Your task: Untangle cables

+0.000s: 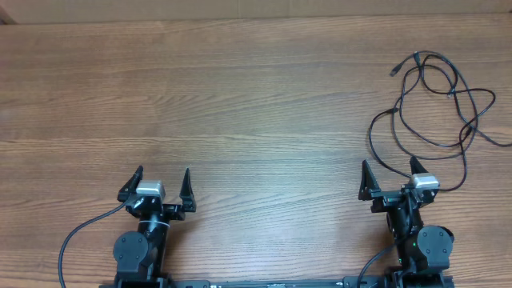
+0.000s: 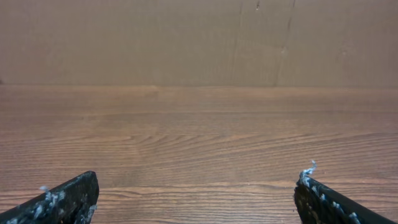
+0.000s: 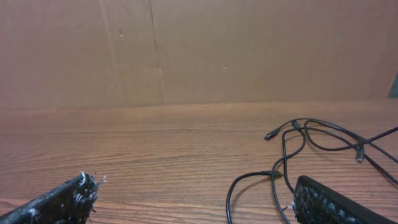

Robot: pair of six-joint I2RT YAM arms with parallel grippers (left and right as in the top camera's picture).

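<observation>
The cables [image 1: 436, 108] are thin black cords lying in loose, crossing loops on the wooden table at the far right, with a small plug tip [image 1: 394, 72] at the upper left of the tangle. In the right wrist view the cables [image 3: 311, 146] lie ahead and to the right. My right gripper [image 1: 392, 174] is open and empty just in front of the nearest loop; its fingers [image 3: 193, 199] frame wood and part of a cable loop. My left gripper [image 1: 160, 182] is open and empty at the near left, far from the cables, and its fingers [image 2: 196, 199] show only wood.
A brown cardboard wall [image 2: 199, 40] stands along the far edge of the wooden table [image 1: 240, 104]. One cable strand runs off toward the table's right edge [image 1: 504, 144].
</observation>
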